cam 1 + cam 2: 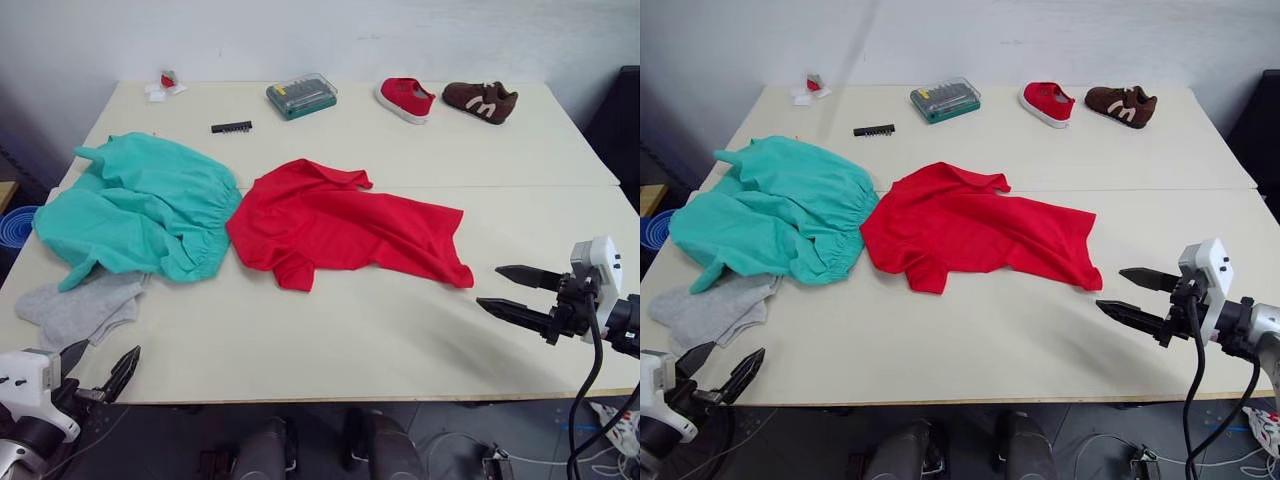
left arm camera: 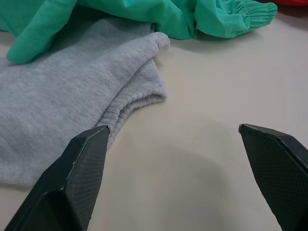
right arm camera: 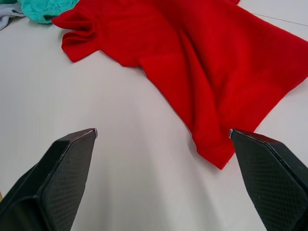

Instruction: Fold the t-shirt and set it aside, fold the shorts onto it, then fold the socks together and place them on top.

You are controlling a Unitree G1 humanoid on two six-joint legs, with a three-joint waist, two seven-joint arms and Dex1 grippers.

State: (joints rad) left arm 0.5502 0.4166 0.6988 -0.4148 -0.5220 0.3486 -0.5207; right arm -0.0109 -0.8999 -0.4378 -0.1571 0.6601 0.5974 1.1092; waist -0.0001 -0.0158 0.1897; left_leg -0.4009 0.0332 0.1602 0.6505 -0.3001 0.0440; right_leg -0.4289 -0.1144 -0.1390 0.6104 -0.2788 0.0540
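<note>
Left eye view shows the t-shirt (image 1: pixel 345 225) crumpled mid-table, touching the shorts (image 1: pixel 140 205), which seemingly overlap the socks (image 1: pixel 80 308), while the left gripper (image 1: pixel 100 368) and right gripper (image 1: pixel 512 292) both hover spread, empty.

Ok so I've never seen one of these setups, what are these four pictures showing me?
A two-armed humanoid robot faces a table. Two pictures come from its head cameras; the other two from cameras on each wrist, looking along black fingers. On the table lie a red t-shirt, teal shorts, grey socks, a red shoe, a brown shoe, a screwdriver bit case and a bit strip. The left gripper and right gripper are open, holding nothing.
</note>
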